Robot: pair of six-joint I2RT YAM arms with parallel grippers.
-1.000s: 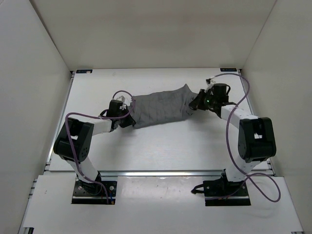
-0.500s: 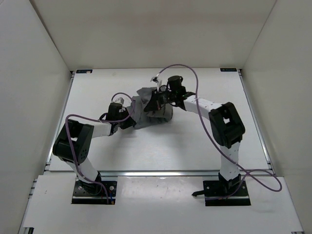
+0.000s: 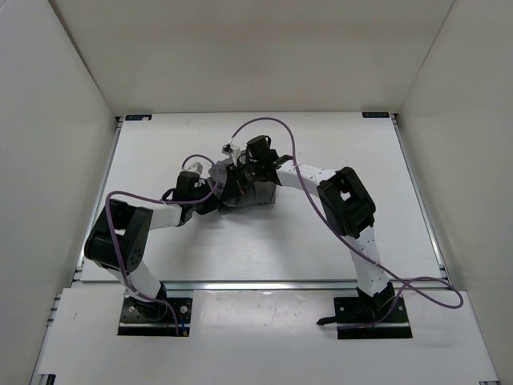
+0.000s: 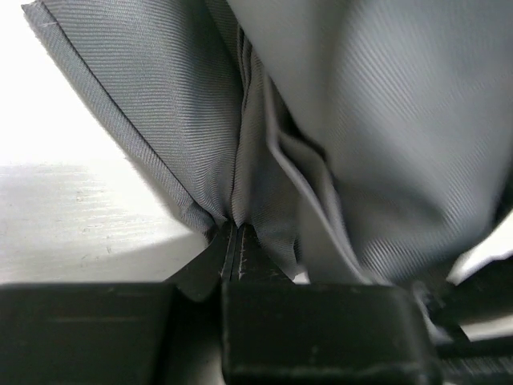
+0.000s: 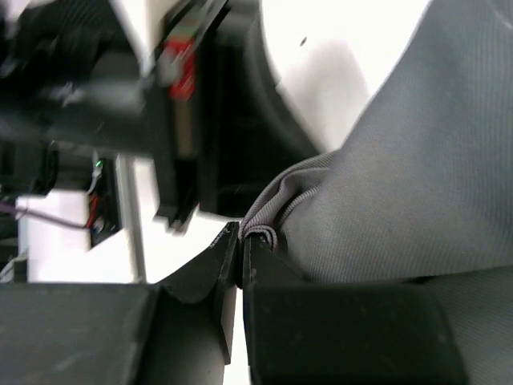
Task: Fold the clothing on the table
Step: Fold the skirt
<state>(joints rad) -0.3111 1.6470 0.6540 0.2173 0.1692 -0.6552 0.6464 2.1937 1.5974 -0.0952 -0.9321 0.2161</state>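
We found the left gripper [image 4: 233,231] clamped on a hem of the clothing [image 4: 401,144] — the right gripper [image 5: 240,234] pinched a bunched fold close by, over the table [image 3: 337,160].

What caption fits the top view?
Left end effector and right end effector, close together, each pinch the bunched grey clothing on the table.
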